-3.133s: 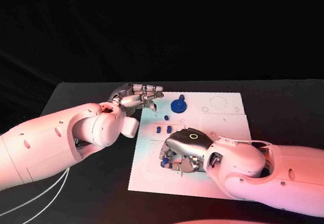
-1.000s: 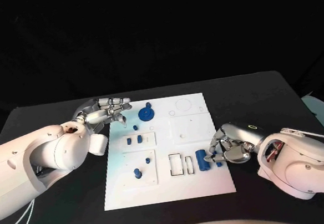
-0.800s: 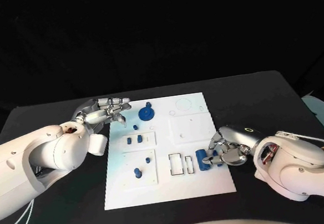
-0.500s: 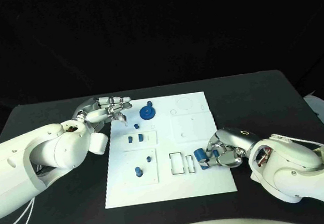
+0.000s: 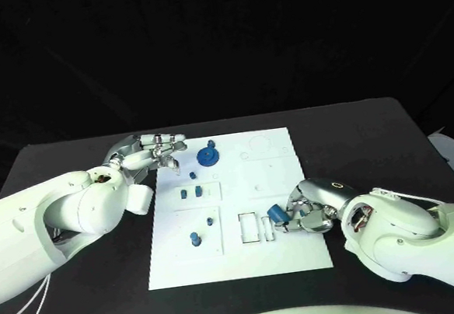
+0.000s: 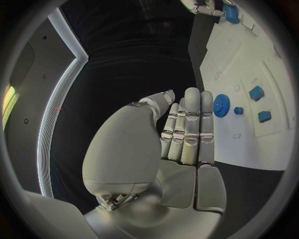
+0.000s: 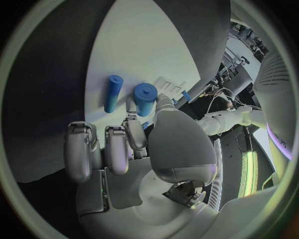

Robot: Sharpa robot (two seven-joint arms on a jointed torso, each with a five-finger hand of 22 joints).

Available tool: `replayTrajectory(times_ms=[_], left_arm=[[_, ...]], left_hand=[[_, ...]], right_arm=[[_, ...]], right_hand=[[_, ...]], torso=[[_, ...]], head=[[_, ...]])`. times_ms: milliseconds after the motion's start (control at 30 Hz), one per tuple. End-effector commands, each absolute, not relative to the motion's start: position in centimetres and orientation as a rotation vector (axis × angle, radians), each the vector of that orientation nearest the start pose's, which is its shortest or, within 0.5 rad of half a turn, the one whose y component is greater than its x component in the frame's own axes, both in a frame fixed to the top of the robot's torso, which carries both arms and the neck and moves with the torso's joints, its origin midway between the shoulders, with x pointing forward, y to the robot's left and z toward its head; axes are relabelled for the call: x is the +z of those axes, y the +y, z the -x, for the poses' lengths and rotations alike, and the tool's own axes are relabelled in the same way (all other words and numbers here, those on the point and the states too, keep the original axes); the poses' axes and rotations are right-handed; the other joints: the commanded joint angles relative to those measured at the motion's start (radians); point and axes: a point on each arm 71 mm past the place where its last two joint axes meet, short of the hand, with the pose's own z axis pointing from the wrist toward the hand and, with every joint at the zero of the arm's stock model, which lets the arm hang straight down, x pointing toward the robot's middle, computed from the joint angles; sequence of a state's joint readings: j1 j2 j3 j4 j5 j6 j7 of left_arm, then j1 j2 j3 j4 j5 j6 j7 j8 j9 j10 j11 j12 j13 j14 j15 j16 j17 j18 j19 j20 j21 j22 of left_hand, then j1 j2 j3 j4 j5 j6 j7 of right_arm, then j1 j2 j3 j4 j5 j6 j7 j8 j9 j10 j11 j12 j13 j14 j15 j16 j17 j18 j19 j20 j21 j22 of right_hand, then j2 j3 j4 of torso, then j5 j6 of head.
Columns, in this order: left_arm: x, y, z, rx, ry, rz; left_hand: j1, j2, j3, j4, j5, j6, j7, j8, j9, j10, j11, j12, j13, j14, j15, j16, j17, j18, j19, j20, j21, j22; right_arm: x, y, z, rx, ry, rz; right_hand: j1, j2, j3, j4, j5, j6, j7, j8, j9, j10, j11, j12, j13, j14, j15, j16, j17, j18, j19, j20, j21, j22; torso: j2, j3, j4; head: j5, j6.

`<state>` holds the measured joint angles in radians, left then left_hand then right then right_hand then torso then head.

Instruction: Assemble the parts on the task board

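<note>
The white task board lies in the middle of the table. My right hand is over its near right part and pinches a short blue cylinder between thumb and finger; the right wrist view shows this cylinder upright at the fingertips, with a second blue cylinder standing on the board beside it. My left hand hovers at the board's far left corner, fingers straight, holding nothing. A blue gear sits just to its right, also seen as the gear past the left hand.
Small blue parts stand in the board's left column: a peg, two blocks, and two pieces nearer me. Empty rectangular slots lie left of my right hand. Black table surrounds the board.
My right hand has shifted right over the board and now holds the blue cylinder just right of the rectangular slots. My left hand has stayed at the far left corner.
</note>
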<state>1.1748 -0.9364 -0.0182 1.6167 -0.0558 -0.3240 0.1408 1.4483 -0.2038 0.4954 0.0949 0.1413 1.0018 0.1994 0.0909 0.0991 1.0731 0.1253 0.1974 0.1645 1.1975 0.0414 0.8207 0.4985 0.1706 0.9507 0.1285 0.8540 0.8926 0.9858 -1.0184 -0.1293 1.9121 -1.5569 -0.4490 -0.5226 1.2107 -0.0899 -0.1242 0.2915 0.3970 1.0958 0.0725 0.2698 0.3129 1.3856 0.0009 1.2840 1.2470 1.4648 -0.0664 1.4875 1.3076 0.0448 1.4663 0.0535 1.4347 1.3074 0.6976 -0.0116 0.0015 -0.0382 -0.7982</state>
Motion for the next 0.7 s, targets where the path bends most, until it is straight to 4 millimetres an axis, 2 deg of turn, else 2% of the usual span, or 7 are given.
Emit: replayTrajectory(times_ms=[33,267,500,700], left_arm=[[-19.0,22.4,-46.7,-1.404,1.656,1.218],[-19.1,22.5,-46.7,-1.403,1.657,1.219],[-19.1,22.6,-46.7,-1.400,1.656,1.220],[-19.1,22.5,-46.7,-1.401,1.657,1.220]], left_hand=[[-0.001,0.006,-0.006,0.003,0.000,-0.007,0.000,0.003,-0.001,-0.007,0.001,0.005,0.000,0.003,-0.001,-0.003,-0.001,0.013,-0.002,0.004,-0.004,-0.001],[-0.001,0.006,-0.006,0.003,0.000,-0.007,0.000,0.003,-0.001,-0.007,0.001,0.005,0.000,0.003,-0.001,-0.003,-0.001,0.013,-0.002,0.004,-0.004,-0.001],[-0.001,0.006,-0.006,0.003,0.000,-0.007,0.000,0.003,-0.001,-0.007,0.001,0.005,0.000,0.003,-0.001,-0.003,-0.001,0.013,-0.002,0.004,-0.004,-0.001],[-0.003,0.007,-0.007,0.004,0.000,-0.008,0.000,0.003,-0.001,-0.009,0.001,0.007,0.000,0.003,-0.001,-0.003,-0.001,0.013,-0.002,0.004,-0.005,-0.002]], right_arm=[[-27.2,-19.6,-35.0,0.461,1.948,-0.065],[-27.1,-19.5,-35.0,0.465,1.922,-0.076],[-26.1,-19.5,-34.5,0.517,1.866,-0.175],[-24.6,-18.6,-34.2,0.606,1.801,-0.238]], right_hand=[[-0.001,0.009,-0.006,0.000,0.003,-0.004,-0.002,-0.001,0.002,0.002,-0.004,-0.001,0.004,0.072,0.001,0.003,0.090,-0.015,0.048,-0.007,-0.005,0.225],[0.034,0.020,-0.005,-0.003,0.032,-0.003,-0.005,0.008,0.020,0.006,-0.007,0.004,0.014,0.073,-0.002,0.006,0.096,-0.016,0.049,-0.009,-0.002,0.225],[0.095,0.043,0.008,-0.006,0.107,0.007,-0.015,0.017,0.040,0.015,-0.016,0.007,0.024,0.076,-0.010,0.013,0.111,-0.020,0.058,-0.016,0.020,0.232],[0.125,0.055,0.016,-0.007,0.145,0.016,-0.022,0.018,0.049,0.023,-0.023,0.010,0.031,0.079,-0.015,0.019,0.123,-0.023,0.064,-0.020,0.033,0.235]], torso=[[-0.001,0.0002,0.0012],[-0.001,0.0002,-0.0010],[0.000,0.0007,-0.0010],[0.000,0.0001,-0.0003]], head=[[-0.001,-0.001],[0.001,0.001],[0.001,0.004],[-0.004,0.003]])
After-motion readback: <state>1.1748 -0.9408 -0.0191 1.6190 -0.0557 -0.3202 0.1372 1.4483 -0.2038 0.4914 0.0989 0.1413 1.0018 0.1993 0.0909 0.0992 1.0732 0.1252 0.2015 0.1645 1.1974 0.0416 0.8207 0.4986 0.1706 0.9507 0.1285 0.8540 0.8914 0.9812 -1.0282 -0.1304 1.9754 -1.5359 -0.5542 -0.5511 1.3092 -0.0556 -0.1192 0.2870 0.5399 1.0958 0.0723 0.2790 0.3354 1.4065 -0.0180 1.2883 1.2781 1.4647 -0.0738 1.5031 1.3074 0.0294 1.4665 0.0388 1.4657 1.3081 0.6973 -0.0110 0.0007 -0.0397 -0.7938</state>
